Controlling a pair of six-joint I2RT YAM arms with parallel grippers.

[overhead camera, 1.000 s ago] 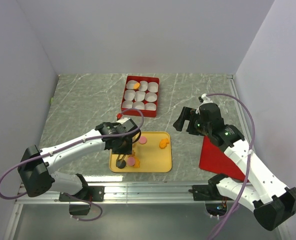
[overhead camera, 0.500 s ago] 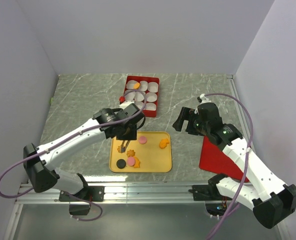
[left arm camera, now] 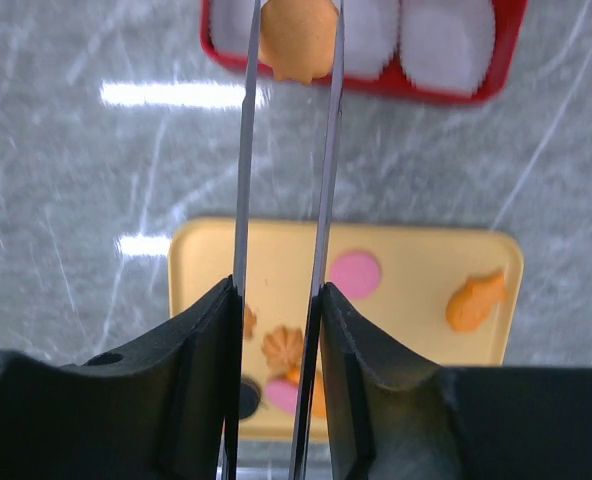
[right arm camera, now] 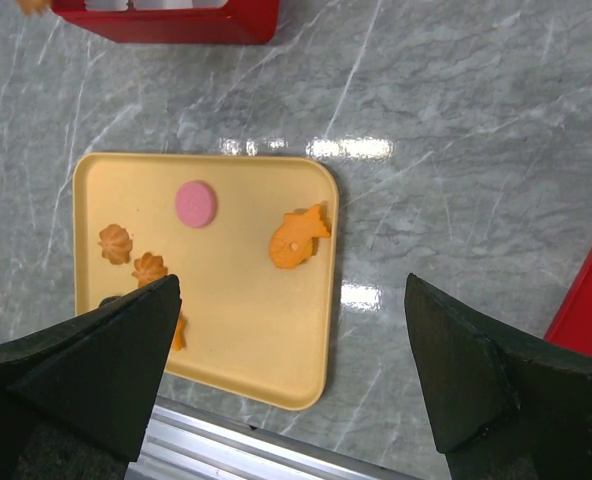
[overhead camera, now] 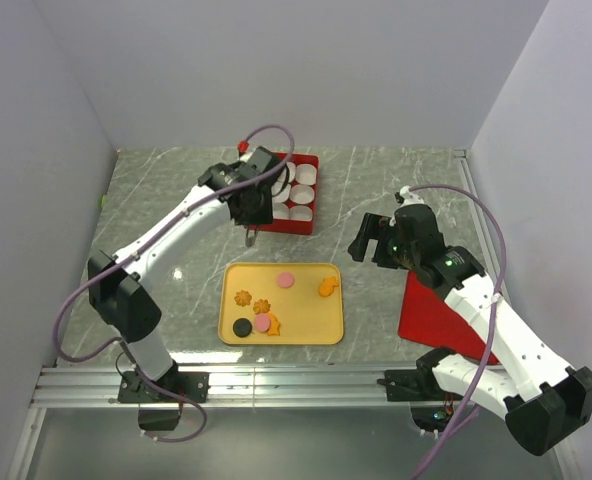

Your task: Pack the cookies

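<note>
Reader: Where is the left gripper, and what is its state?

Legend: Beyond the far edge of the yellow tray, at the near wall of the red box. Its two thin fingers stand at a narrow gap, clamped on an orange cookie with a scalloped edge. In the left wrist view that cookie overlaps the near row of white paper cups.

Reader: And the right gripper?

Legend: Off the tray's right far corner and above the table; jaws spread wide, nothing between them.

Reader: Which cookies lie on the tray?

Legend: Seven.
- Pink round: far side, near the middle.
- Orange fish-shaped cookie: right side.
- Two tan flower shapes: left half, side by side.
- Black round: near left corner.
- Second pink round: just right of the black one, touching a small orange piece.

Reader: Anything else?

Legend: Flat red panel, on the table right of the tray, partly under the right arm.
</note>
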